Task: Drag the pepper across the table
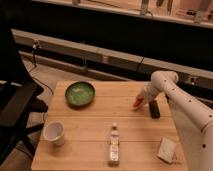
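Observation:
The pepper (137,103) is a small orange-red tapered item lying on the light wooden table (95,117), right of centre. My gripper (141,98) comes down from the white arm on the right, and its tip is at the pepper's upper right end. The gripper's tip covers that end of the pepper, so contact between them cannot be made out.
A black remote-like bar (154,108) lies just right of the pepper. A green bowl (80,93) sits at the far left, a white cup (54,133) at the front left, a small bottle (114,145) at front centre and a white box (167,149) at the front right. A black chair (15,100) stands left of the table.

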Robot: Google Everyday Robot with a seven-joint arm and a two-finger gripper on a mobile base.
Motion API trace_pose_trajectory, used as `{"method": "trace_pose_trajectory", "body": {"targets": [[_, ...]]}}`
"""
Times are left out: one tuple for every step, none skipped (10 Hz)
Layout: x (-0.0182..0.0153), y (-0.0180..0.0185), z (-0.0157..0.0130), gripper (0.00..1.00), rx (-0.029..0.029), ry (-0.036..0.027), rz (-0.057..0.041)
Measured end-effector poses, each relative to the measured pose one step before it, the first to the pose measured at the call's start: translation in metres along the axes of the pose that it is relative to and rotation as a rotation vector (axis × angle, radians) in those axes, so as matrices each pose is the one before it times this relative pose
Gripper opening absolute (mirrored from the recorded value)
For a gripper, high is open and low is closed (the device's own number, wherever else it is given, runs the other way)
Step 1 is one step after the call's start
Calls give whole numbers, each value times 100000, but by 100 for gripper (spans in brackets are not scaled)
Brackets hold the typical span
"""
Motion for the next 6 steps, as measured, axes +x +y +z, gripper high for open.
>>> {"method": "trace_pose_trajectory", "body": {"targets": [[-28, -44, -96, 0, 129, 22, 30], [-44, -24, -2, 0, 45, -43, -43], [-48, -43, -83, 0, 105, -5, -42], [16, 49, -40, 0, 77, -14, 215], [-25, -26, -112, 0, 175, -19, 158], [-23, 5, -104, 0, 99, -17, 92]]}}
